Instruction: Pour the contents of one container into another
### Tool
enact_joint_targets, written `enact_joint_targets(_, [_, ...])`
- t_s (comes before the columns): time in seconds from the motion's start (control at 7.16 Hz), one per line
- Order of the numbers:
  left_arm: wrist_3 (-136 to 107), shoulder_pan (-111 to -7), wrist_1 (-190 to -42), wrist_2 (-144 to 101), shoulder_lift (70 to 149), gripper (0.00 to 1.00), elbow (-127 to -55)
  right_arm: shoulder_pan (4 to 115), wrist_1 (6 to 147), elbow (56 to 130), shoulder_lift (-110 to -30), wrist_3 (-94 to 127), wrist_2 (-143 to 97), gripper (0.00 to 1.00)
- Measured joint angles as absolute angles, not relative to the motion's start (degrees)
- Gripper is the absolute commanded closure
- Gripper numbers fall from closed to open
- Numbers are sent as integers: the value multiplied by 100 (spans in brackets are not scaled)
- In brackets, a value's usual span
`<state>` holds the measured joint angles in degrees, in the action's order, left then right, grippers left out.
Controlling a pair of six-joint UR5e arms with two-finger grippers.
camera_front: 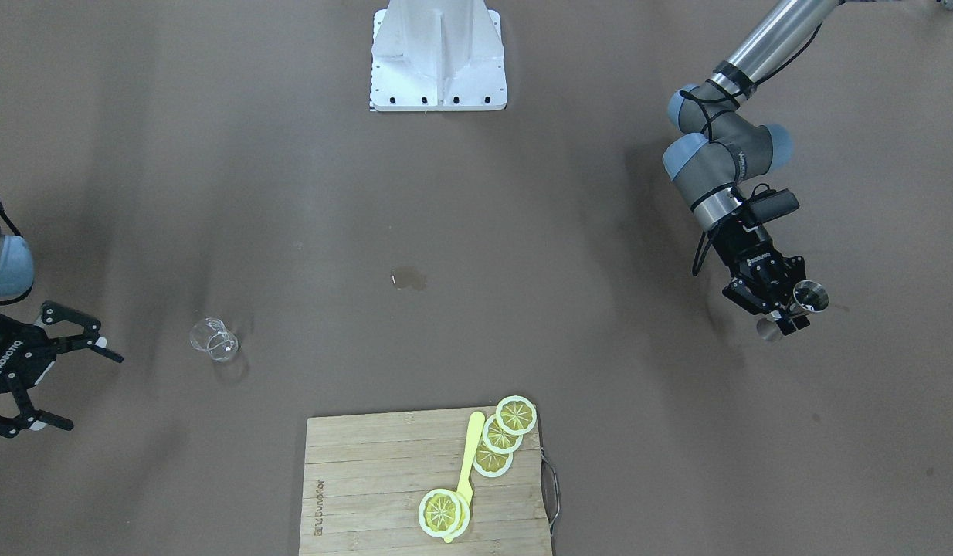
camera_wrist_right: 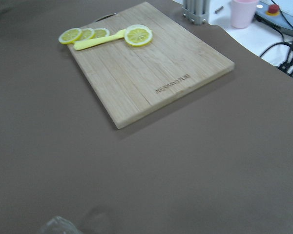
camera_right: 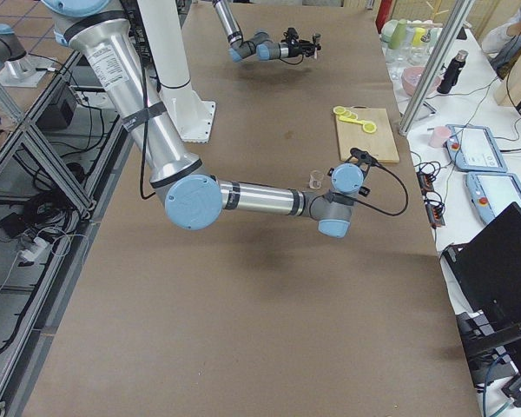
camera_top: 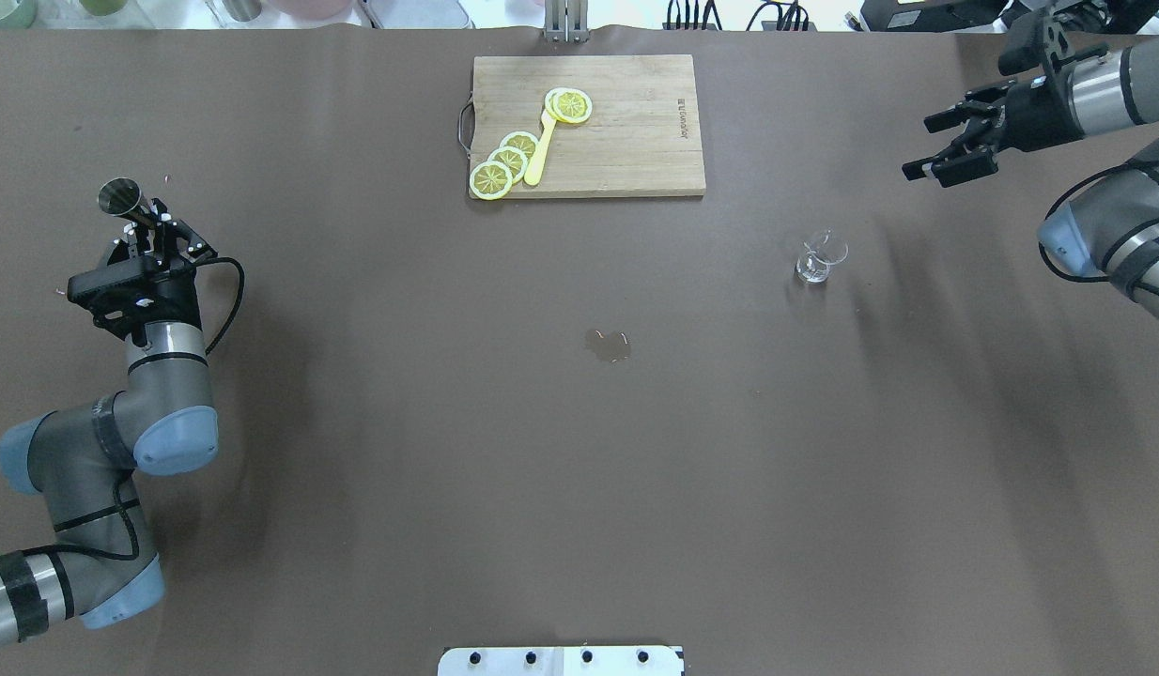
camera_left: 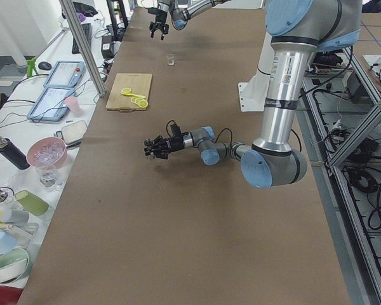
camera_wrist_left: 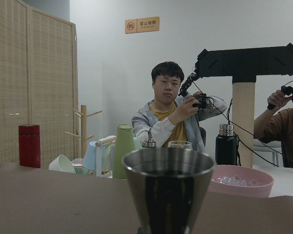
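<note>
My left gripper (camera_top: 157,230) is shut on a steel measuring cup (camera_top: 119,197) and holds it above the table's left side. The cup (camera_wrist_left: 168,187) stands upright in the left wrist view, and its inside is hidden. The front-facing view shows the cup (camera_front: 810,296) held at its waist by the left gripper (camera_front: 785,313). A small clear glass beaker (camera_top: 819,258) stands on the table toward the right, also visible as the beaker (camera_front: 214,340). My right gripper (camera_top: 950,141) hangs open and empty beyond the beaker, further right.
A wooden cutting board (camera_top: 626,150) with lemon slices (camera_top: 504,164) and a yellow utensil lies at the far middle edge. A small wet patch (camera_top: 608,345) marks the table centre. People sit behind cups and bottles (camera_wrist_left: 122,151) past the table's far edge.
</note>
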<state>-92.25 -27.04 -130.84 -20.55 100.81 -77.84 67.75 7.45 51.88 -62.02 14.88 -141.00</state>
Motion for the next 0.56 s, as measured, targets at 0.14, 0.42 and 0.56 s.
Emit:
enact_joint_targets(0.14, [-9512, -2671, -12747, -1956, 10079, 100, -7781, 6977, 1165, 5008, -6201, 1486, -14351, 0])
enact_joint_targets(0.42, [-9937, -2642, -12294, -1854, 10073, 100, -7785, 7401, 2472, 4924, -6160, 1479, -15190, 0])
enact_joint_targets(0.56, [-9992, -2621, -12247, -1840, 10073, 100, -7779, 7506, 2853, 4912, -6164, 1475, -15370, 0])
